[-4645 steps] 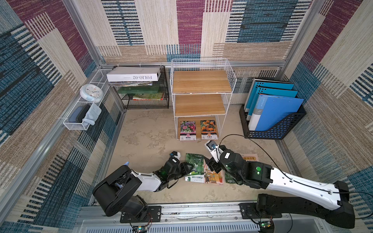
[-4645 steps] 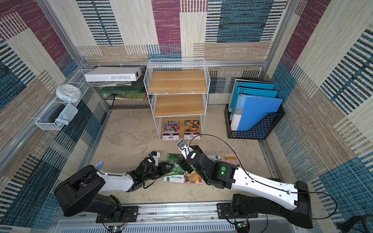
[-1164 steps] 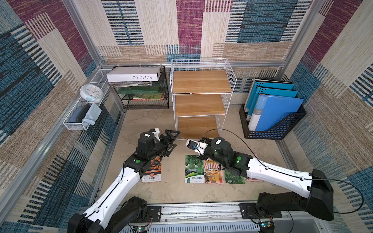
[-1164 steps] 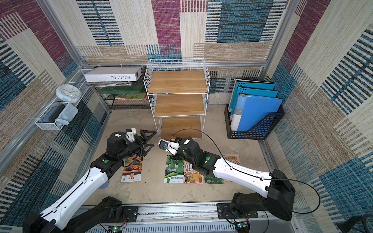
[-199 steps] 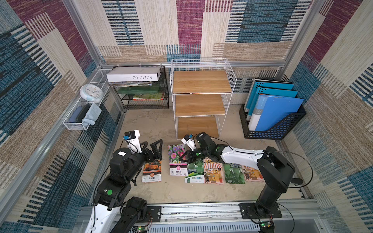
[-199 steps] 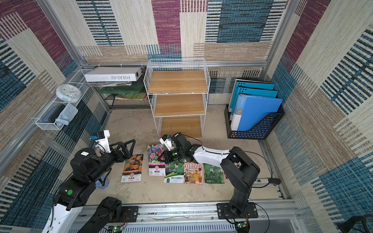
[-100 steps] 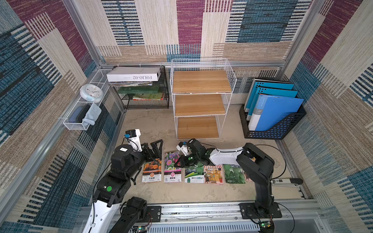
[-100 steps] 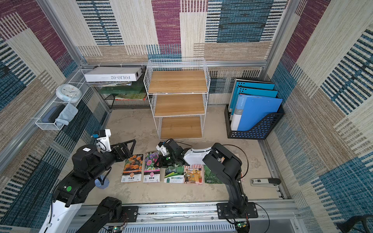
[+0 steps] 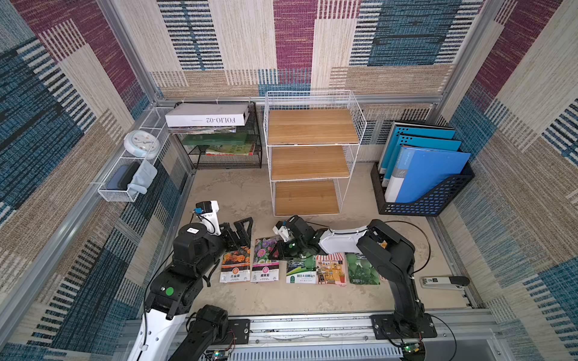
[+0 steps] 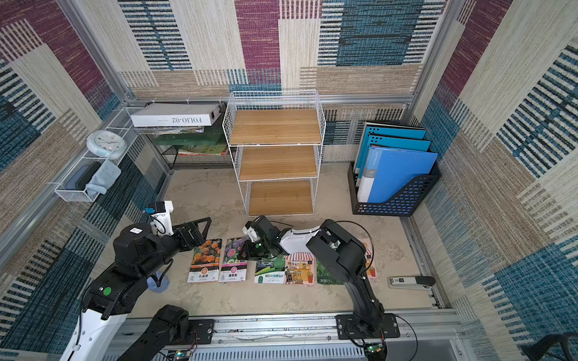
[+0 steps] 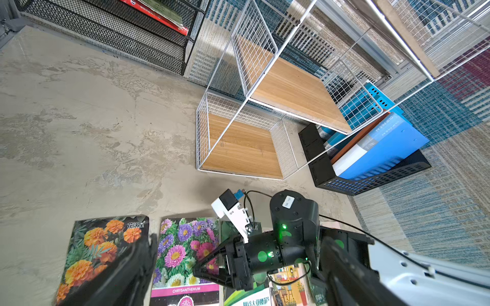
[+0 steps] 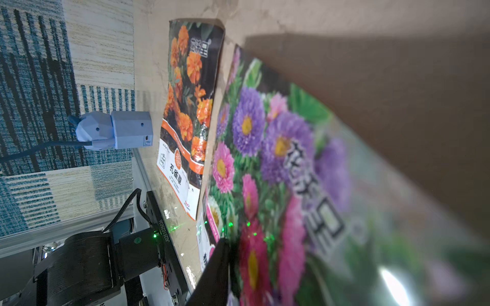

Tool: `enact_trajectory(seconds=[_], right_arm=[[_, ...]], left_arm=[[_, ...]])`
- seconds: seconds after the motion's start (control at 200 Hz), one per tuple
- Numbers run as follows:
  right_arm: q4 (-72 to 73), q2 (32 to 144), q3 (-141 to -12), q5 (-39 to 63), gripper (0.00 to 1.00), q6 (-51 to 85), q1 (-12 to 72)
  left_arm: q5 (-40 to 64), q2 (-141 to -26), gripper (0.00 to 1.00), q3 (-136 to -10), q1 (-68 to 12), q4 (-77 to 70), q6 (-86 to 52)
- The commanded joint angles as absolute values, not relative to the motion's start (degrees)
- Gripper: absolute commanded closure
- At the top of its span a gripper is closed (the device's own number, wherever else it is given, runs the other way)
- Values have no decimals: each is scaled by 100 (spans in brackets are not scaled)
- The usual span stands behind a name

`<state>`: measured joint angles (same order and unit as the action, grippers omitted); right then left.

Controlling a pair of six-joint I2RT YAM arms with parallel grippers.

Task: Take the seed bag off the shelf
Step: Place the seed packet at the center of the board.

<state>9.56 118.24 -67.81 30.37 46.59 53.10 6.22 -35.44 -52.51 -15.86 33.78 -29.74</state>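
Back left: black mesh rack (image 9: 225,156), white box (image 9: 206,116) on top. Left wall: wire basket (image 9: 115,195) holds clock (image 9: 141,144) and blue cloth (image 9: 142,178). Right: black file holder (image 9: 428,206), blue folders (image 9: 431,168) upright inside. Stapler (image 9: 444,281) lies at table's front right edge.

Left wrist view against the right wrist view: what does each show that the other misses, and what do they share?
Only the left wrist view shows the shelf, its lower boards bare, the black mesh rack, the blue folders and the right gripper at the edge of the purple-flower bag. Only the right wrist view shows a pale blue-grey gadget with a cable. Both show the marigold bag and the purple-flower bag lying side by side.
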Motion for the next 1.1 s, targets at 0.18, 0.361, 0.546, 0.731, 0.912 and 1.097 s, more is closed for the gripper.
enact_trajectory(seconds=[0.18,0.361,0.546,0.731,0.912,1.097], right_arm=[[243,11781,-6967,2719,62,4474,5319],[-263,11740,-7151,2422,56,4360,5326],[-839,11641,-7327,1981,50,4264,5344],[-1192,11491,-7326,1587,48,4214,5355],[-1378,11180,-7331,1276,47,4113,5379],[-1848,10541,-7617,670,46,3828,5388]], left_arm=[[690,-3506,0,-5272,-1582,3344,-2915],[687,-3483,1,-5273,-1580,3357,-2913],[716,-3459,1,-5256,-1582,3340,-2935],[769,-3447,1,-5234,-1580,3301,-2944],[770,-3437,1,-5022,-1586,3144,-3010],[247,-3525,1,-4378,-1582,2529,-3130]])
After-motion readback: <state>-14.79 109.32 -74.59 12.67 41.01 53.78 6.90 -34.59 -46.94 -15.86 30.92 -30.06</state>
